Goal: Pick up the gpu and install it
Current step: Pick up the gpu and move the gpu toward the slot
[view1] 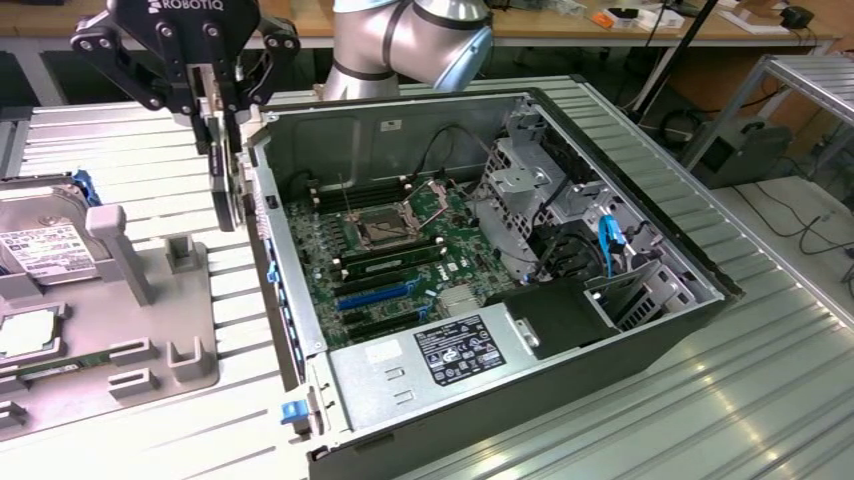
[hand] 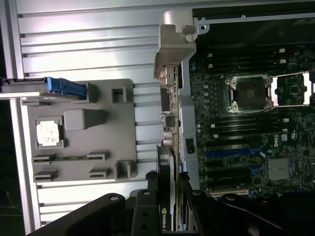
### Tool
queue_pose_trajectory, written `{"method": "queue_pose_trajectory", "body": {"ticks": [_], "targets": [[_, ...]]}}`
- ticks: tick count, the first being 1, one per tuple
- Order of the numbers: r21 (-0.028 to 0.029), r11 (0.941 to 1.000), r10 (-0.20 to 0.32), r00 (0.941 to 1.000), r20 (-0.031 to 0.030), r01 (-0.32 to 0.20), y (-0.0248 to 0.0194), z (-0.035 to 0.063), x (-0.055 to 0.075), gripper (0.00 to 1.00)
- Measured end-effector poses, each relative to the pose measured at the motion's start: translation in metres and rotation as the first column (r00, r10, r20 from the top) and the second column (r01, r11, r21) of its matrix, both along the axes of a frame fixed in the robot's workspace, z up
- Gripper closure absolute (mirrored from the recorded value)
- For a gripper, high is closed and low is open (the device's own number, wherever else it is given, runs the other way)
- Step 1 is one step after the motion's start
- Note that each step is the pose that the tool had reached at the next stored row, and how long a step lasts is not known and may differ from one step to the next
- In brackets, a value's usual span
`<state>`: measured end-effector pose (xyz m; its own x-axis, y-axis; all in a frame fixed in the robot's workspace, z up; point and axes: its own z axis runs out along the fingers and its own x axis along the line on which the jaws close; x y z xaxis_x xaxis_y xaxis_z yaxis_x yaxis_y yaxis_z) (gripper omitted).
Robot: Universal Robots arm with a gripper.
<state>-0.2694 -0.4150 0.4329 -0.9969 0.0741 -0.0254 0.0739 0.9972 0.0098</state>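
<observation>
Half the job is done, basically: the gpu (view1: 226, 185) is gripped upright by the partly closed gripper (view1: 220, 105) and held just outside the computer case (view1: 400, 103), so it's not been seated inside the case yet.

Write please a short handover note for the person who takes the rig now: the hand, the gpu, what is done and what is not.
Hand: partly closed on the gpu, which hangs upright, on edge.
Place: just outside the side wall of the open computer case, between it and the grey holder on the exterior view's left.
Done: the gpu is picked up.
Left: it is not in any slot of the motherboard.
</observation>
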Motion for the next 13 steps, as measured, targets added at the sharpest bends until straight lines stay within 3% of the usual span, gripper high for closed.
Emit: {"method": "queue_pose_trajectory", "body": {"ticks": [13], "targets": [[0.0, 1.0, 0.0, 1.0, -0.0001, 0.0, 0.0, -0.0002, 0.017, 0.73]]}}
